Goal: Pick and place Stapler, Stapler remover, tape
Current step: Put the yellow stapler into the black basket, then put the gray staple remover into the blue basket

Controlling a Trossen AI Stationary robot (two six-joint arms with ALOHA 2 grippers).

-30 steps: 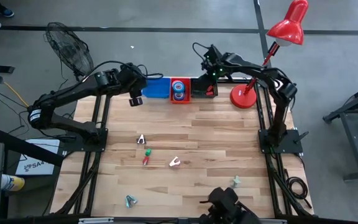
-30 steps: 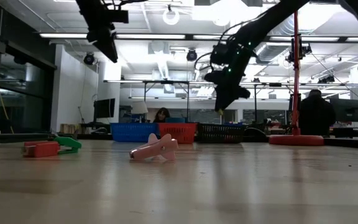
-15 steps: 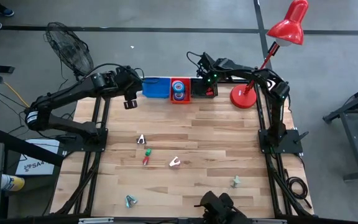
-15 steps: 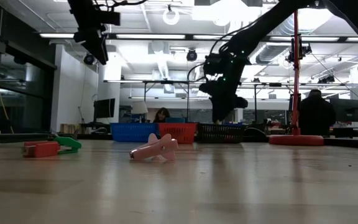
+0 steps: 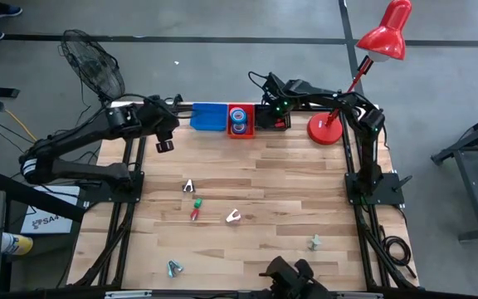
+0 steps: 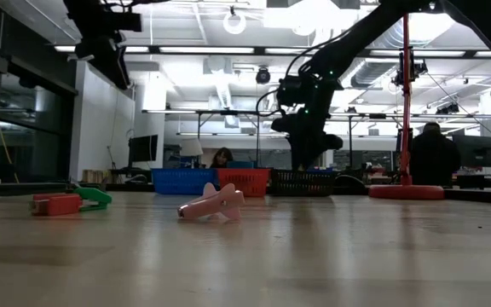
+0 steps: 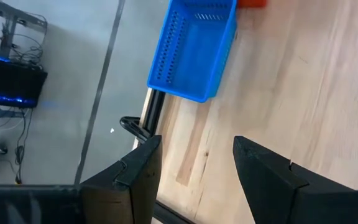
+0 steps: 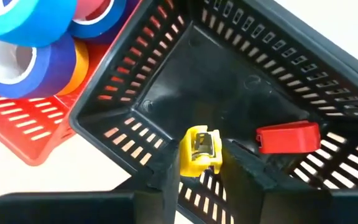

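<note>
High view first: the wooden table (image 5: 289, 191) carries three baskets in a row along its far edge. The black basket (image 5: 270, 118) is my landmark. The red basket (image 5: 240, 121) touches its side, and the blue basket (image 5: 208, 117) lies just beyond the red one.

The left gripper (image 7: 194, 146) hangs past the blue basket, well apart from the black basket. Its fingers are spread with nothing between them.

The right gripper (image 8: 204, 167) reaches down inside the black basket. Its jaws stand a little wider than the yellow stapler (image 8: 200, 149) between them. One finger is against the stapler and a slim gap shows on the other side, so I judge it is no longer clamped.

The blue basket looks empty. The red basket holds the tape rolls (image 8: 27, 37) piled together, blue ones on top of an orange one. The black basket holds a red stapler (image 8: 288, 138) just beside the yellow one.

These staplers look small, rigid and light, with smooth casings. I'd pinch one across its narrow sides at mid-length.

Several stapler removers (image 5: 233, 217) lie scattered on the table, well apart from the black basket. I expect they are light and stiff, and best gripped across the plastic wings rather than the claws.
</note>
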